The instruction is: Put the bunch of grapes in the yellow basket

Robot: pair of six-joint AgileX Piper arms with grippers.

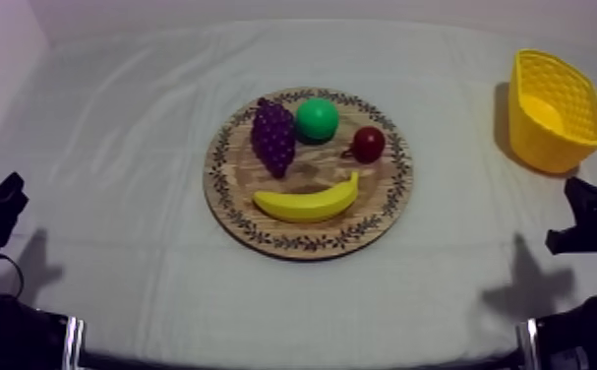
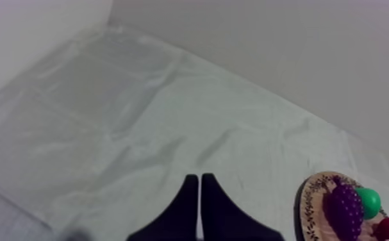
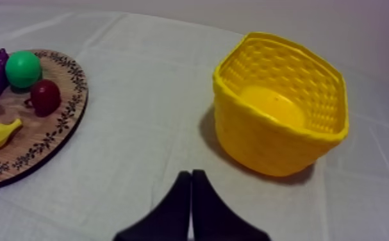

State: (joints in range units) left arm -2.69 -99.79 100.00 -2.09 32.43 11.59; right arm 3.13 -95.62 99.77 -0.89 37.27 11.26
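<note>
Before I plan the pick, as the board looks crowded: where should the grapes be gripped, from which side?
Probably from above, across the bunch of grapes toward its narrow end: it lies flat, and the green fruit crowds its wide end.

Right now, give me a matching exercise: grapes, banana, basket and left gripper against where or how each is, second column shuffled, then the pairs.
1 bunch of grapes
2 banana
3 yellow basket
4 left gripper

A shut, over bare cloth
B on the wooden board, on its near side in the top view
C on the cloth, apart from the board
D on the board, beside the green round fruit

Pairs: 1-D, 2-B, 3-C, 4-A
</note>
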